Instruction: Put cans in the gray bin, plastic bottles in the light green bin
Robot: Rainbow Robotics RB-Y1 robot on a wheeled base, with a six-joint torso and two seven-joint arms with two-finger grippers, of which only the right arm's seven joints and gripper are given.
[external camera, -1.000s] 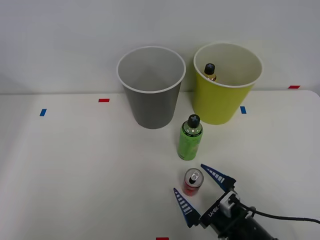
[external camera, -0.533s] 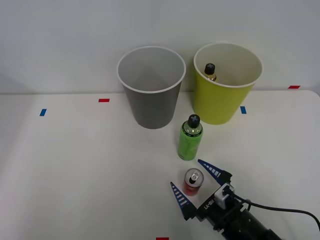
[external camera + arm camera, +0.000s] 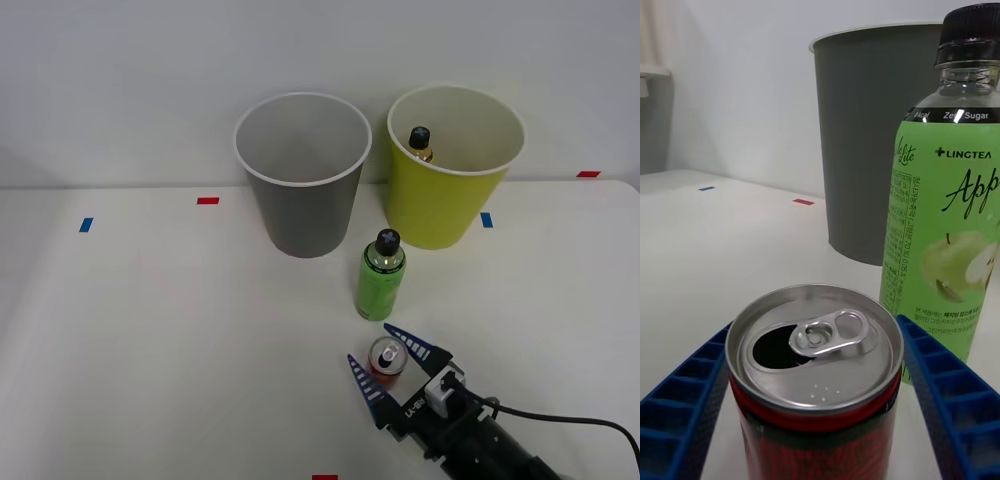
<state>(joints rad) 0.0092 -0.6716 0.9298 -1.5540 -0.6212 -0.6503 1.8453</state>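
Two bins at the back of the table point(image 3: 150, 330), items in front. Going left to right.

Gray bin point(image 3: 303, 175): upright, looks empty inside. That's the can's target, I judge.

Can point(image 3: 386, 363): standing upright on the table, near me, just in front of the green bottle point(image 3: 380, 277). Tab side up, mouth already open, so I want to keep it vertical in case there's liquid left.

My right gripper point(image 3: 391, 366): fingers open, straddling the can, one blue finger point(image 3: 685, 409) on each side. In the wrist view both sit close to the can wall, but I can't tell if they touch yet. Not clamped, as far as I see. Low approach makes sense: it grabs the body, not the rim.

Green bottle: upright, between the can and the bins, closer to the green bin point(image 3: 450, 170). It stands close behind the can, so a straight lift before moving toward gray looks safest to avoid knocking it.

Green bin: upright, right of gray, with the amber bottle point(image 3: 420, 143) already inside, leaning at the wall.

Remaining, in my judgement: close on can, lift, carry to gray; then the green bottle.
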